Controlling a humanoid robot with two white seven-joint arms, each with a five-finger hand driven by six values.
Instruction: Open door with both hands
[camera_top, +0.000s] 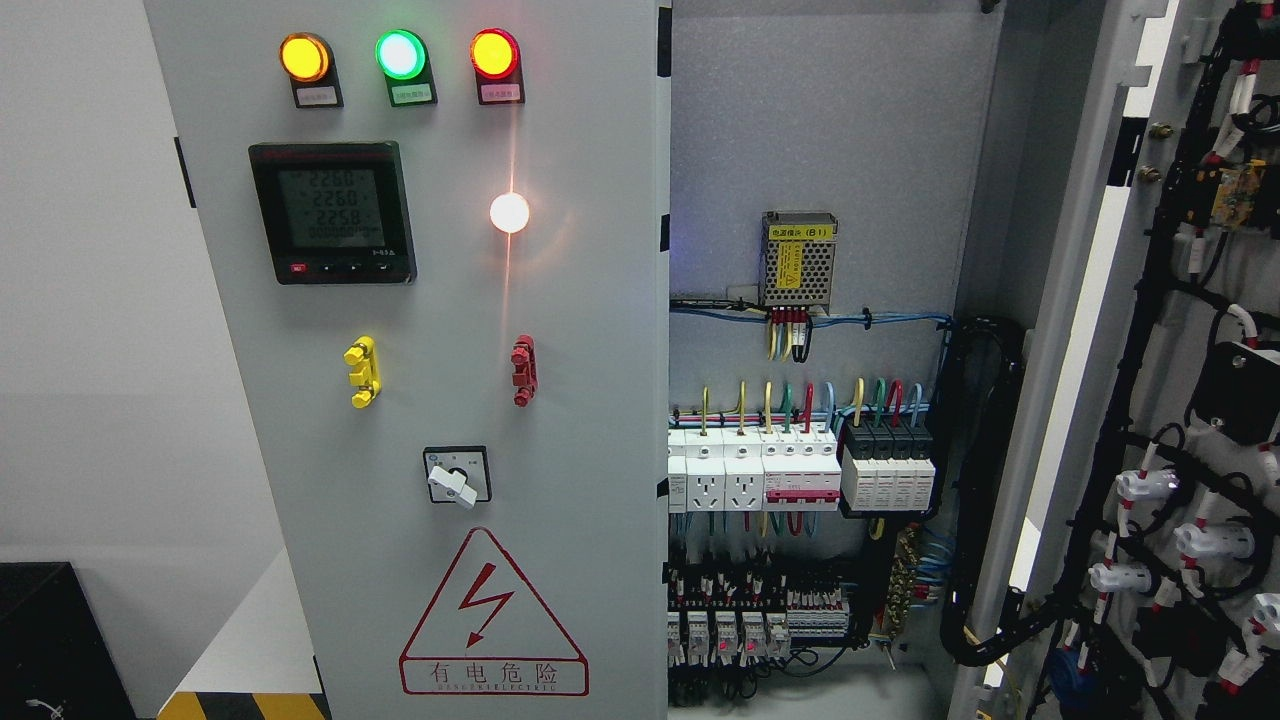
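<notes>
A grey electrical cabinet fills the head view. Its left door (590, 330) stands closed, carrying three lit lamps, a digital meter (332, 212), a yellow handle (361, 372), a red handle (522, 370), a rotary switch (457, 476) and a red warning triangle. The right door (1150, 400) is swung wide open at the picture's right, its inner side showing black cable bundles and white connectors. Between them the cabinet interior (810, 150) is exposed. Neither of my hands appears in the picture.
Inside are a power supply (798, 259), rows of breakers and sockets (790, 470), coloured wiring and terminal blocks low down. A white wall lies to the left, a black box (50, 630) at the lower left, and yellow-black floor tape (245, 706) beside the cabinet base.
</notes>
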